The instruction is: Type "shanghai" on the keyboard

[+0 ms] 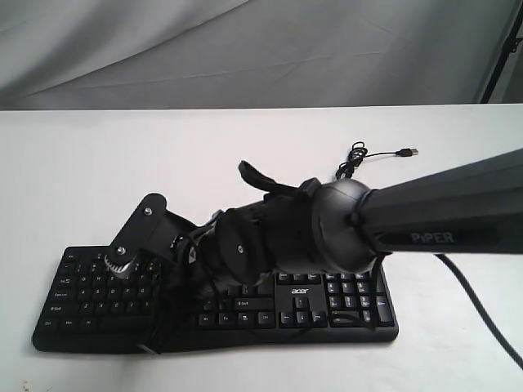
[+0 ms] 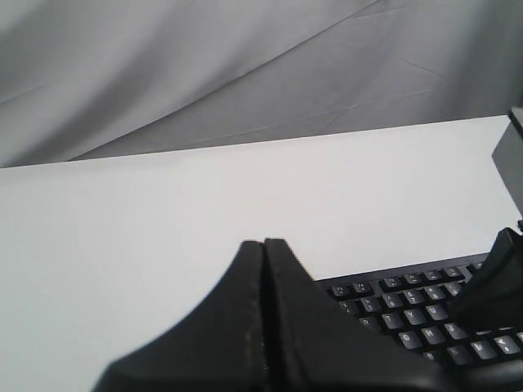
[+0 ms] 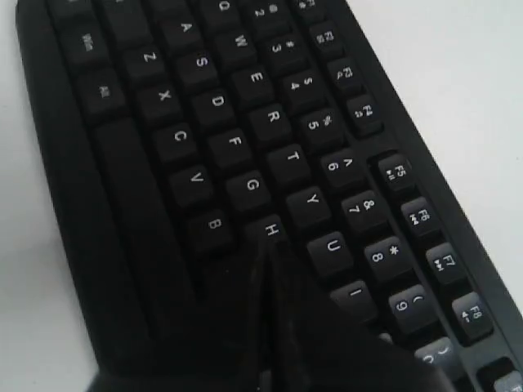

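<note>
The black keyboard (image 1: 327, 306) lies along the near side of the white table, its acer logo facing me. My right arm (image 1: 425, 216) reaches across the middle, low over the letter keys. In the right wrist view the right gripper (image 3: 270, 247) is shut with nothing in it. Its joined tips rest at the near edge of the H key (image 3: 272, 229); whether they press it I cannot tell. The left gripper (image 2: 264, 242) is also shut and empty, raised to the left of the keyboard (image 2: 409, 314). I cannot pick it out in the exterior view.
The thin USB cable (image 1: 353, 161) lies bunched behind the keyboard, its plug (image 1: 406, 152) loose on the table (image 1: 73, 171). A grey cloth backdrop (image 1: 245, 49) hangs behind. The right arm's dark body (image 2: 494, 282) shows beside the left gripper.
</note>
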Controlling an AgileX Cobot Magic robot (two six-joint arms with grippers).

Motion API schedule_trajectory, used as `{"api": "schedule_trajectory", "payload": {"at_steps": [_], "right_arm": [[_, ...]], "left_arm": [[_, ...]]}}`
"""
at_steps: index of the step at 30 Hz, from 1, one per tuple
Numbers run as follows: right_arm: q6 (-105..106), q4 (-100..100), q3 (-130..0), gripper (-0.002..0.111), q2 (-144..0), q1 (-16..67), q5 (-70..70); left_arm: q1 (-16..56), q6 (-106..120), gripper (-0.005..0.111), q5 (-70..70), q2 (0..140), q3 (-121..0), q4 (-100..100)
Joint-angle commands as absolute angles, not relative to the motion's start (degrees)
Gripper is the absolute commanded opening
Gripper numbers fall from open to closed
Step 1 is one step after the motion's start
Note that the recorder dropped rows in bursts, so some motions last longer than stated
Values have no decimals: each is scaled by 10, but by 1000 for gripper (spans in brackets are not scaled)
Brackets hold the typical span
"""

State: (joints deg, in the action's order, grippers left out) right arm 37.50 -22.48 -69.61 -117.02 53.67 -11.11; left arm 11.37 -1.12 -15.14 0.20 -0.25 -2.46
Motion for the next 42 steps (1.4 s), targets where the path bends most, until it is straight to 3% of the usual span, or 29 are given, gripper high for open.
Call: {"api": "schedule_trajectory", "payload": {"at_steps": [1,28,42], "right_arm": [[382,-230,-691,0,-1176,541,-84],[386,-230,-691,0,-1192,549,-81],[386,-230,-784,0,-1229,549,-127]], "left_arm": [[116,-13,0,-149,0,0,-25],[116,-13,0,-149,0,0,-25],[116,-13,0,-149,0,0,-25]]}}
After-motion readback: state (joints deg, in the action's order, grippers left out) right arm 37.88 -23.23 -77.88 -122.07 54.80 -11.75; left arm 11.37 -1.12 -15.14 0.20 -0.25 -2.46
